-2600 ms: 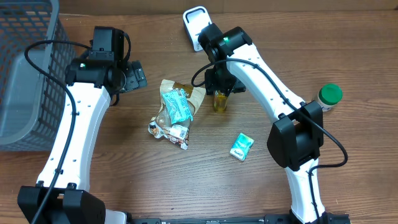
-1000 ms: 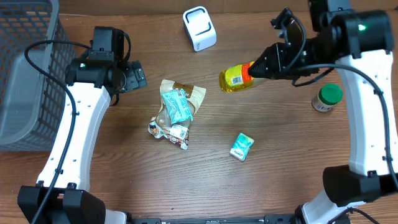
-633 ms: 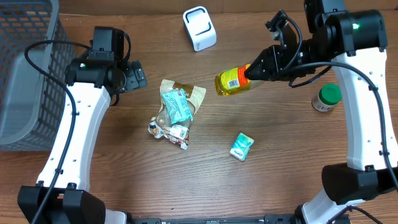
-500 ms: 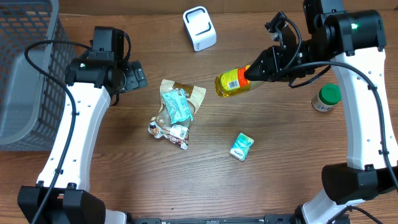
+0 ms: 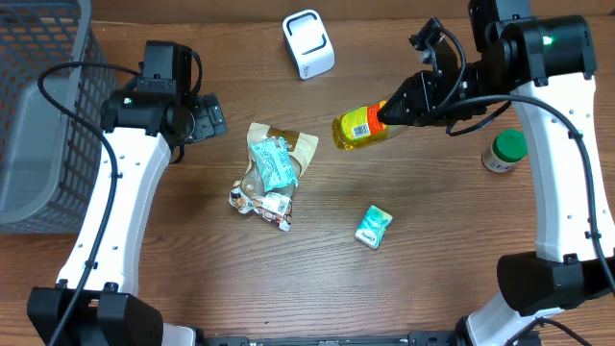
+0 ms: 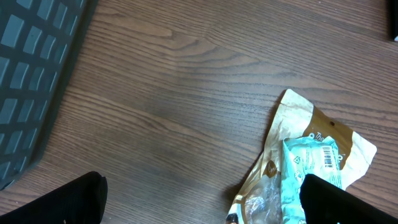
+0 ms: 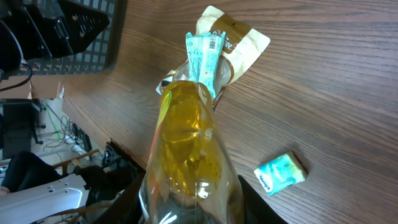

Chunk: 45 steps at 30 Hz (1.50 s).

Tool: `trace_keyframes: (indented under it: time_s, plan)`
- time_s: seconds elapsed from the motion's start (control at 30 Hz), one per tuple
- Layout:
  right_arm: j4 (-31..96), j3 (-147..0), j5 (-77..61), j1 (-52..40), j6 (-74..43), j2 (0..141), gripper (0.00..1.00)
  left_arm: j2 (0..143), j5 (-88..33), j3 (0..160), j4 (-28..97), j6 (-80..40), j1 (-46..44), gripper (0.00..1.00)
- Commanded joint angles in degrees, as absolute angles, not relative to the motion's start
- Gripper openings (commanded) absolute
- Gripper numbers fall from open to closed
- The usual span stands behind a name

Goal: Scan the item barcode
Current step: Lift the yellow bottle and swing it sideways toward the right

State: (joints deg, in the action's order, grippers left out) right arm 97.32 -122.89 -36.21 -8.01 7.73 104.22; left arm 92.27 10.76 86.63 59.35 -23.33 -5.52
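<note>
A bottle of yellow oil hangs on its side above the table, its label turned up. My right gripper is shut on its red-capped neck end. In the right wrist view the bottle fills the middle, with my right gripper closed round it and a dark finger on each side. A white scanner stands at the table's far edge, up and left of the bottle. My left gripper is open at the upper left; in its own view my left gripper holds nothing.
A pile of snack bags lies mid-table, also showing as snack bags and snack bags. A small teal packet lies below the bottle. A green-lidded jar stands at the right, a grey basket at the left.
The bottle, earlier upright on the table, is now lifted and tipped sideways. Over the last second it drifted slightly left, then held still. The left arm has not moved.
</note>
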Motion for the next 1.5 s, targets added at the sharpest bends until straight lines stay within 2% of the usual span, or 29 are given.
trace_keyframes:
  time_s: [0.0, 0.43, 0.67, 0.93, 1.13, 1.47]
  plan:
    - [97.1, -122.9, -38.5, -8.2, 8.4, 104.1, 0.04, 92.2, 10.9, 87.2, 59.4, -21.8, -5.7, 1.0]
    - [97.1, -122.9, -38.9, -8.2, 8.4, 104.1, 0.04, 92.2, 10.9, 87.2, 59.4, -21.8, -5.6, 1.0]
    - [97.1, -122.9, -55.9, -8.2, 9.5, 104.1, 0.04, 92.2, 10.9, 87.2, 59.4, -21.8, -5.6, 1.0]
    - [97.1, -122.9, -58.3, -8.2, 9.5, 103.0, 0.03, 92.2, 10.9, 87.2, 59.4, -21.8, -5.7, 0.99]
    - [97.1, -122.1, -52.5, -8.2, 8.4, 96.2, 0.03, 92.2, 10.9, 87.2, 59.4, -21.8, -5.7, 1.0]
    - [97.0, -107.5, -52.2, -8.2, 9.6, 80.8, 0.04, 92.2, 10.9, 87.2, 59.4, -21.8, -5.7, 0.99]
